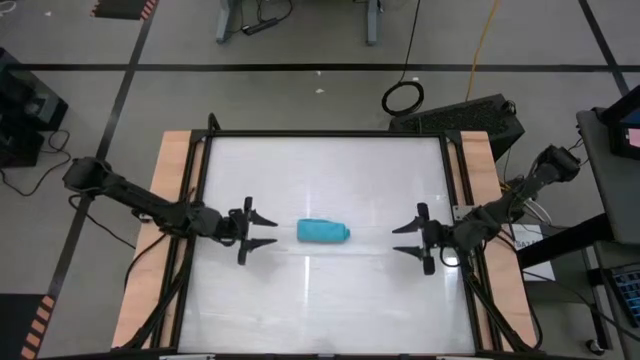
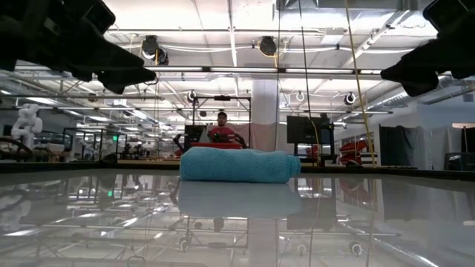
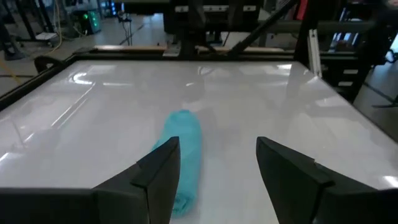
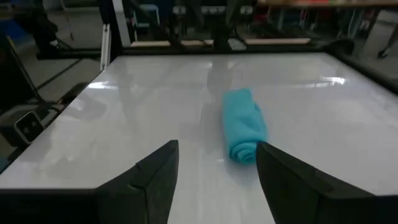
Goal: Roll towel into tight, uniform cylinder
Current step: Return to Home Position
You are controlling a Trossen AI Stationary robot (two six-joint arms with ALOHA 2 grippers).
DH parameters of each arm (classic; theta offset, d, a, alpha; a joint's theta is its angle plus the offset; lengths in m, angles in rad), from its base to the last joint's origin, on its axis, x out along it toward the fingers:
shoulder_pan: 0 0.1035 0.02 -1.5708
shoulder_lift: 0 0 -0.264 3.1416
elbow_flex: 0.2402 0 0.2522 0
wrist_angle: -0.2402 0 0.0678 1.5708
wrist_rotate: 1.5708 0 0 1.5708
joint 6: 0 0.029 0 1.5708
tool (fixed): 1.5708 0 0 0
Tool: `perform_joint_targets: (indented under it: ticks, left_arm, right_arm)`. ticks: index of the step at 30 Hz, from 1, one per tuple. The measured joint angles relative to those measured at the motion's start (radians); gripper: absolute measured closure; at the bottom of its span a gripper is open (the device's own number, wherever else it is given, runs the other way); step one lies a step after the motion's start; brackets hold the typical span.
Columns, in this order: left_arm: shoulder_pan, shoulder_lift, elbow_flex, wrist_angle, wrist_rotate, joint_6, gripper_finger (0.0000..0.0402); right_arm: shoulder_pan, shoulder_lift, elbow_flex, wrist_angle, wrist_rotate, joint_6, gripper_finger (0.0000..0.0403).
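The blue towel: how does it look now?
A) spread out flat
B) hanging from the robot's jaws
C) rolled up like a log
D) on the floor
C: the towel lies rolled into a short cylinder on the table, with the jaws of the left arm and right arm open on either side, not touching it.

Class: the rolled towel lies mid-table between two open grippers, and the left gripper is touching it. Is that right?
No. The left gripper stands clear of the towel, as the high view shows. It and the right gripper are open.
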State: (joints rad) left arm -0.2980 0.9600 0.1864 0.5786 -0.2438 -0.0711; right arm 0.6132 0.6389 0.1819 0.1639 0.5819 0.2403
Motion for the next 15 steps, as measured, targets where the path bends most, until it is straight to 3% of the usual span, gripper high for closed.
perform_joint_targets:
  ticks: [15]
  left_arm:
    - [0.161, 0.001, -0.034, 0.064, 0.112, 0.007, 0.0185]
  right_arm:
    - [-0.153, -0.339, -0.155, 0.044, -0.016, -0.269, 0.0260]
